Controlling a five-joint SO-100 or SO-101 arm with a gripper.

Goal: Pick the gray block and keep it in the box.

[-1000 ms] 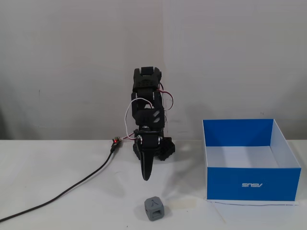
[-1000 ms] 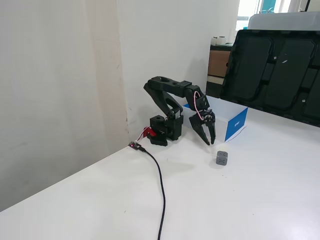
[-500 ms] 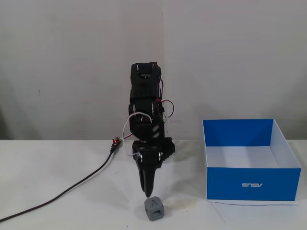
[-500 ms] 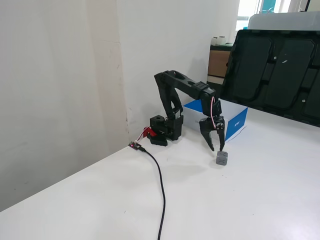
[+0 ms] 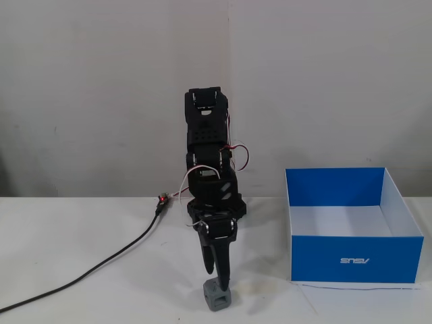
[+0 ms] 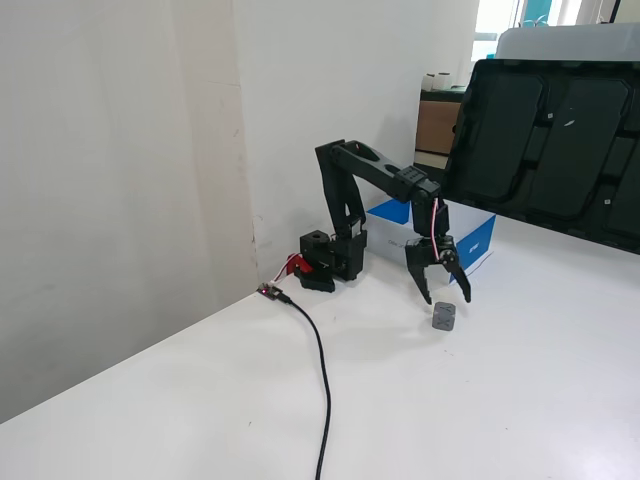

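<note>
lettering in white on the front of the box (image 5: 351, 260) in a fixed view reads as an upside-down "asus"; the box sits well to the right of the gripper (image 5: 217, 282), open top showing a white inside. gripper points down, its tips at the gray block (image 5: 217, 297) on the table (image 5: 81, 236); whether they touch is unclear here.

in a fixed view, gripper (image 6: 446, 297) fingers are spread apart, gray block (image 6: 444, 317) just below them, unheld. box (image 6: 478, 240) stands behind the gripper. black cable (image 6: 320, 370) runs forward.
</note>
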